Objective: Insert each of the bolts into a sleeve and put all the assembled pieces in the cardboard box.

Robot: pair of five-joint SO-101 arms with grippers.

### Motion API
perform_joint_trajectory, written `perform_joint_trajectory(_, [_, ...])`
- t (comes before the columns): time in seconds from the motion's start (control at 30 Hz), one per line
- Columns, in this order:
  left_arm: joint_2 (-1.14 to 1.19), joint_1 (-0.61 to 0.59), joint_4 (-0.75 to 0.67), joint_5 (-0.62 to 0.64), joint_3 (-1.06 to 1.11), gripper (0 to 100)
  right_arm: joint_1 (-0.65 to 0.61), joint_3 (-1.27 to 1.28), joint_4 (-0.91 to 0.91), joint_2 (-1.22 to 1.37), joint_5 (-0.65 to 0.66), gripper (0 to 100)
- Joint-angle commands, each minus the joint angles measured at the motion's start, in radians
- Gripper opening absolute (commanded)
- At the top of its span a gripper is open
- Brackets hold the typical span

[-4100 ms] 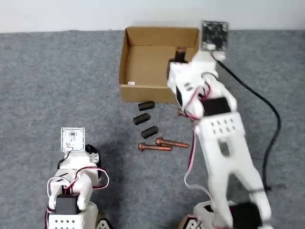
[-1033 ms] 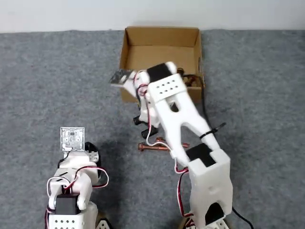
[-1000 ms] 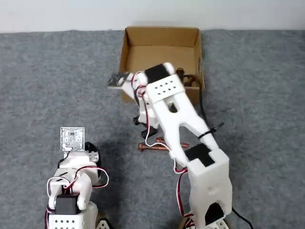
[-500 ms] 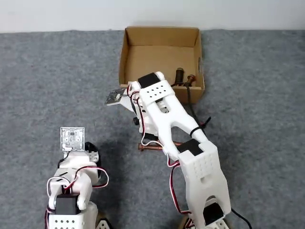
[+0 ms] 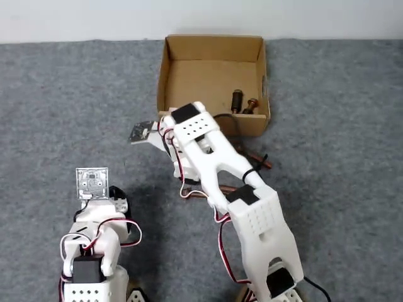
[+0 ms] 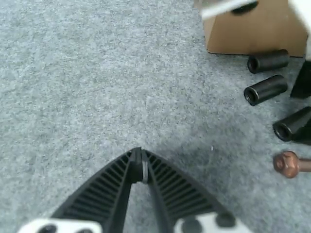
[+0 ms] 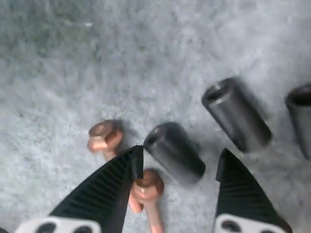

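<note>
- Compared with four seconds back, the right arm has been pulled off the cardboard box (image 5: 211,49) and swung down over the loose parts. In the last half second it's been dropped a bit lower too.
- Two assembled pieces have been left inside the box, tucked into its 4 o'clock corner.
- The right claw (image 7: 180,162) is spread wide with nothing gripped. One sleeve (image 7: 174,153) is framed between its fingers, nearer one fingertip; contact can't really be made out.
- A second sleeve (image 7: 236,114) and a third sleeve (image 7: 301,111) are laid out just beyond it, apart from each other.
- One bolt (image 7: 106,136) is just outside that same fingertip, and the other bolt (image 7: 146,187) is partly covered by it.
- From above, the box is found at roughly 12 o'clock from the loose parts.
- The left claw (image 6: 137,162) is pinched closed on nothing over the grey surface (image 6: 97,73), at about 9 o'clock, well apart.
</note>
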Motion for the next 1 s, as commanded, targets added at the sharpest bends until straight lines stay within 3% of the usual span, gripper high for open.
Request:
perform_joint_trajectory(0.0, [-0.008,-0.003,-0.029,-0.003,-0.004,0,0.001,-0.005,-0.013,0.025,0.008,21.4])
perform_joint_trajectory(0.27, [-0.008,-0.003,-0.029,-0.003,-0.004,0,0.001,-0.005,-0.016,0.065,0.002,1.1])
perform_joint_trajectory(0.5, [-0.008,-0.003,-0.029,-0.003,-0.004,0,0.018,-0.041,0.010,0.030,-0.064,0.9])
perform_joint_trajectory(0.73, [-0.008,-0.002,-0.029,-0.002,-0.004,0,0.044,-0.147,0.197,-0.076,-0.144,0.9])
perform_joint_trajectory(0.97, [-0.008,0.005,-0.032,-0.002,-0.004,0,0.159,-0.146,0.203,-0.280,-0.351,0.9])
